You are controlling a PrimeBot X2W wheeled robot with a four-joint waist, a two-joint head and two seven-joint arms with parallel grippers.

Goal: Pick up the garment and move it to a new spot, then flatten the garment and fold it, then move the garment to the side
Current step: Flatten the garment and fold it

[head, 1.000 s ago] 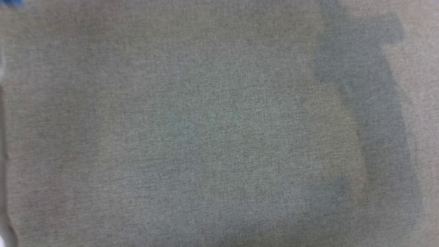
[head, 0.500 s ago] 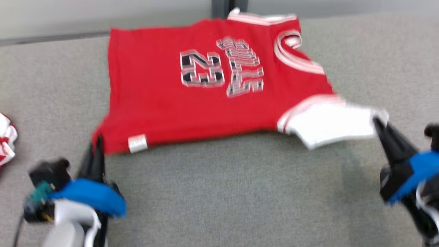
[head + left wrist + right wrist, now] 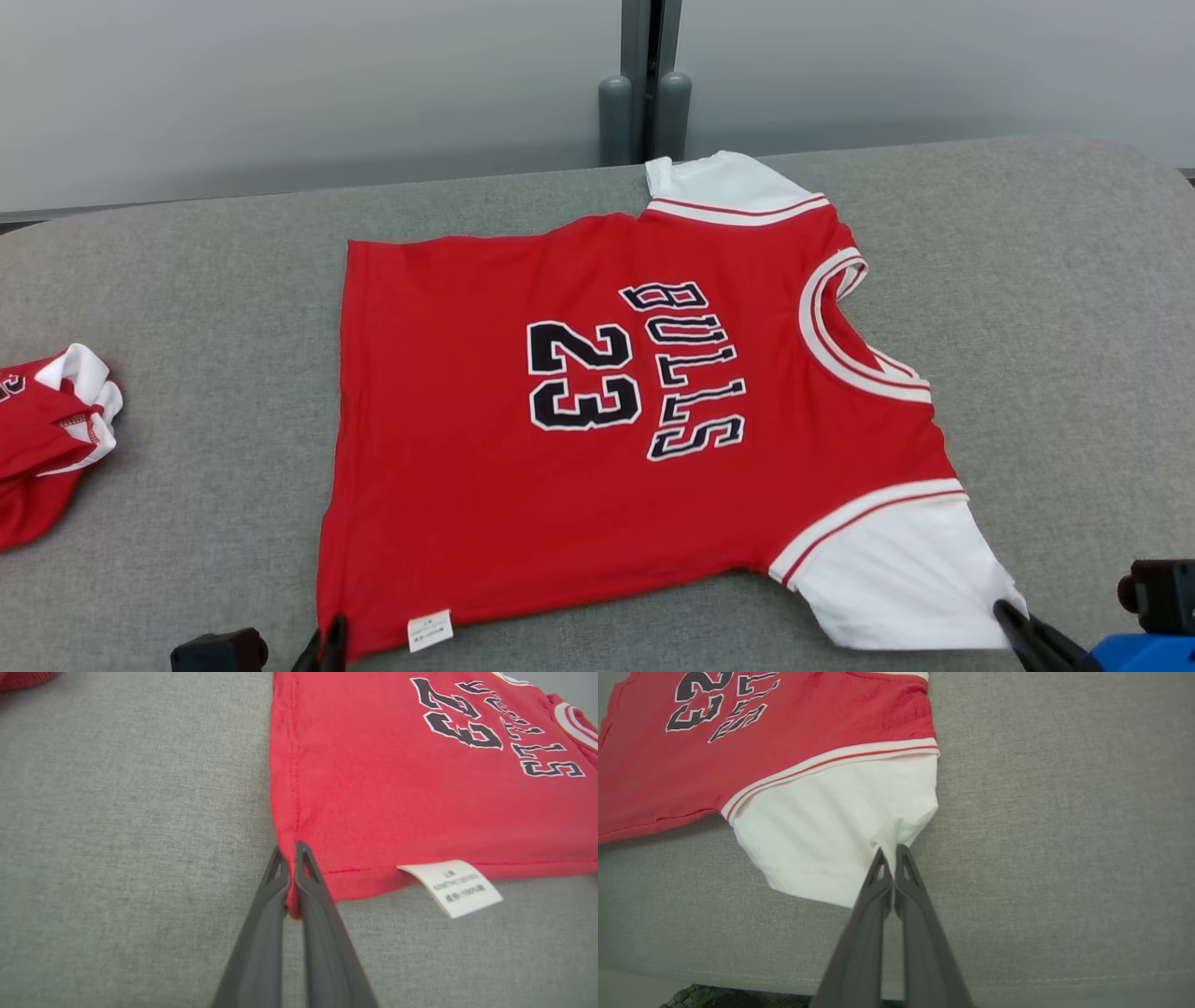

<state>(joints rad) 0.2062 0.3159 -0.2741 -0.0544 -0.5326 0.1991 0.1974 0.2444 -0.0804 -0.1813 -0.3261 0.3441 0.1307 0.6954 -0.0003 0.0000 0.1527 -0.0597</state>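
I am pinching the red Bulls 23 jersey (image 3: 597, 420), which is lying flat mid-frame on the grey tabletop (image 3: 187, 280). My left hand (image 3: 290, 854) is gripping its lower-left hem corner, and my right hand (image 3: 891, 856) is gripping the white sleeve (image 3: 822, 830) at lower right.

Matt red knit cloth garment (image 3: 448, 485), white cloth sleeve (image 3: 896, 579), coarse grey woven table covering (image 3: 187, 280), smooth white label (image 3: 451, 887)

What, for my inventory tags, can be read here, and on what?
"BULLS": chest of the red jersey.
"23": same jersey, beside that word.
Too small to read: print on the white hem tag.
Cut off, unreadable: dark print on the crumpled red garment at left.
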